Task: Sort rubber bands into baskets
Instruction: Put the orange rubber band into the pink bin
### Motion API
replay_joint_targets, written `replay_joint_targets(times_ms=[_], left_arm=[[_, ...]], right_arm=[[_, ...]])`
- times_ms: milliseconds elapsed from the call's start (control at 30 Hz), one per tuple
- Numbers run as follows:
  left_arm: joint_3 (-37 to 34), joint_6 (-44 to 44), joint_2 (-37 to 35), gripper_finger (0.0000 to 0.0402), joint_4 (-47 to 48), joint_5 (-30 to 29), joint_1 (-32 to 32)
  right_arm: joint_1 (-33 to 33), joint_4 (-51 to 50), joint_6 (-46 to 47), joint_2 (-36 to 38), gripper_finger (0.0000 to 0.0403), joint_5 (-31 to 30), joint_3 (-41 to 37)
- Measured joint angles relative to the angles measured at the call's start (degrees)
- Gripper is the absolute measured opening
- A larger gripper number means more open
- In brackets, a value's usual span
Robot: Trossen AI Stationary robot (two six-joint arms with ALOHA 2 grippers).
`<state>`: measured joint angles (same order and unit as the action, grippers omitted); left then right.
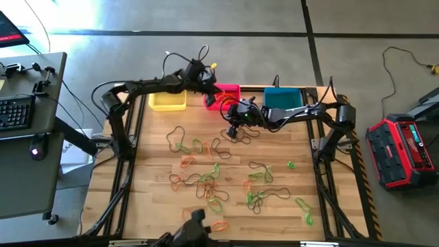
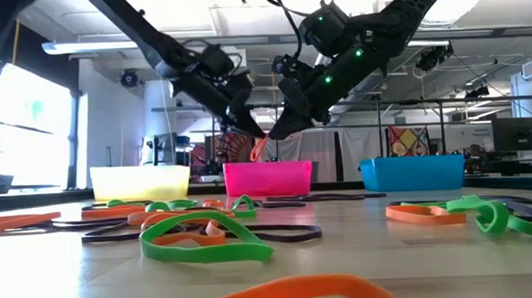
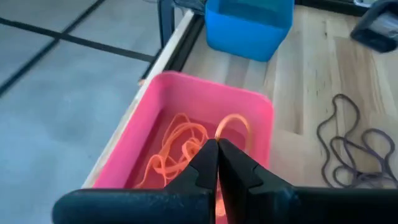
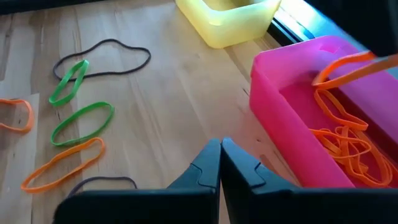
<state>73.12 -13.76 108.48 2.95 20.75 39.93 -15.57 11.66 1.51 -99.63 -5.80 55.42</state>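
Start with the worktop [image 1: 151, 206]: your three baskets stand in a row along its far edge, the yellow basket [image 1: 167, 101] at the left, the pink basket [image 1: 226, 92] in the middle, the blue basket [image 1: 282, 98] at the right, and most of the rubber bands [image 1: 212, 180] lie loose across the boards nearer you.

Your left claw [image 3: 217, 163] hangs directly over the pink basket, its fingers pressed together on an orange band [image 3: 233, 127] whose loop dangles straight down into the bin, above the orange bands already coiled on its floor [image 4: 345, 146]. That is the relation to mind: the band lies below the claw and inside the walls, so it looks ready to be let go where it hangs.

Your right claw [image 4: 220, 165] is closed on nothing, hovering just beside the pink basket on the worktop side. The loose bands lie nearer you from it (a dark band [image 4: 102, 57] and green ones [image 4: 82, 122] closest, their long axes mostly running across the boards), so the right arm is the nearer one for the next pick.
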Motion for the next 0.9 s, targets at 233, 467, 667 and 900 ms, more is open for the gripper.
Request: replay_joint_targets(times_ms=[233,467,667,900], left_arm=[[4.1,-0.5,5.7,0.0002,0.2,2.5,0.7],[4.3,-1.9,5.3,0.0049,-1.3,2.3,0.7],[4.2,-3.5,3.8,0.0079,-3.7,4.4,0.7],[-5.9,2.9,-0.1,0.0019,-22.4,4.3,0.7]], right_arm=[[-0.1,0.2,-0.3,0.0,0.0000,-0.1,0.0],[-0.1,0.2,-0.4,0.0,0.0000,-0.1,0.0],[-0.1,0.2,-0.4,0.0,0.0000,-0.1,0.0],[-0.1,-0.3,0.0,0.0,0.0000,0.4,0.0]])
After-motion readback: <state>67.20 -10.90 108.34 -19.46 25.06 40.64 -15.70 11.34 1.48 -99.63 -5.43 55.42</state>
